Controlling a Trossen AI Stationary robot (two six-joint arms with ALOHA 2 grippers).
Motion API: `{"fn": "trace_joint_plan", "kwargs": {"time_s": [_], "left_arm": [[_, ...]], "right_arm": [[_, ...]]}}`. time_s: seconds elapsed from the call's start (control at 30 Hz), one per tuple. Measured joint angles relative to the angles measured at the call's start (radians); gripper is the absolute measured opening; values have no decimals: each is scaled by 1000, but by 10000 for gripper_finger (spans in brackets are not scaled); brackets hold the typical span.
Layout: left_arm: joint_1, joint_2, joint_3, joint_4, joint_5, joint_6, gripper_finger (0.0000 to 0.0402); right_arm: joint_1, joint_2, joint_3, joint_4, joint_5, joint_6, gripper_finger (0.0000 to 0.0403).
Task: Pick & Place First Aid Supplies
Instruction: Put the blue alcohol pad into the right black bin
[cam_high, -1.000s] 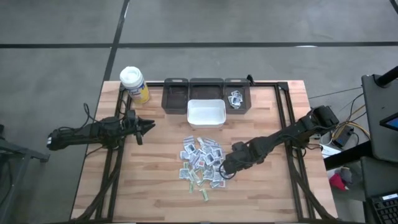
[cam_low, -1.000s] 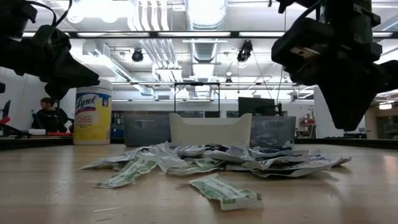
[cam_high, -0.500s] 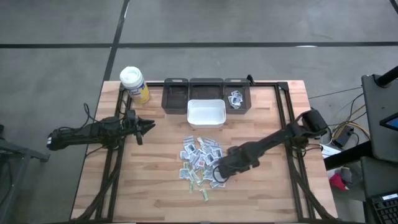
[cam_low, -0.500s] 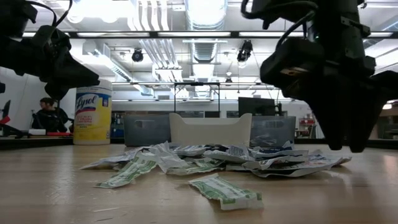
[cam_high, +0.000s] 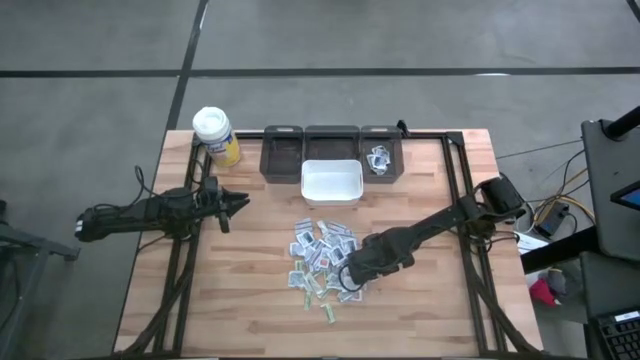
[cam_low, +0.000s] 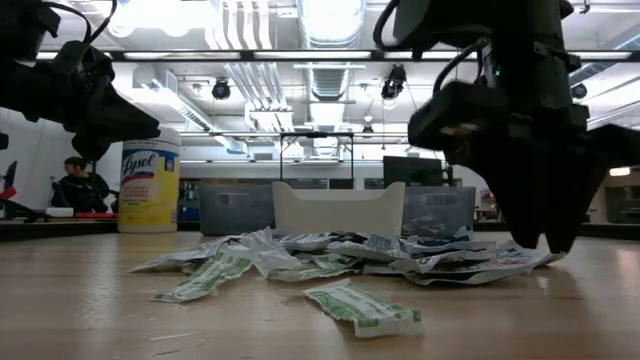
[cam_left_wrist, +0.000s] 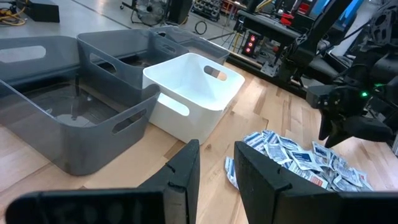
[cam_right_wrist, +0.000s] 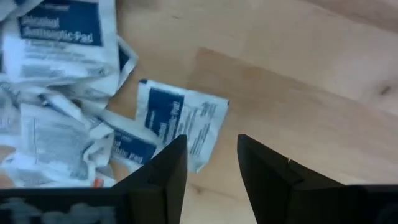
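The first aid packets (cam_high: 322, 257) lie in a loose heap just below the centre of the high view, on the wooden table (cam_high: 240, 300). The right tool (cam_high: 347, 283) is down at the heap's lower right edge, its fingers (cam_right_wrist: 158, 180) spread over a blue-printed packet (cam_right_wrist: 177, 121), pinching nothing. Above the heap sits a white bin (cam_high: 331, 181) against three grey bins (cam_high: 332, 148). The left tool (cam_high: 238, 201) hovers at centre left, slightly parted and empty. A wipes canister (cam_high: 215, 135) stands upper left.
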Motion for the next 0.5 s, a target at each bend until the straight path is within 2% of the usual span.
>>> {"fn": "trace_joint_plan", "kwargs": {"time_s": [0.33, 0.5], "left_arm": [[0, 0, 0, 0, 0, 0, 94], [0, 0, 0, 0, 0, 0, 94]], "right_arm": [[-19, 44, -6, 25, -55, -40, 137], [-19, 46, -2, 22, -57, -49, 109]]}}
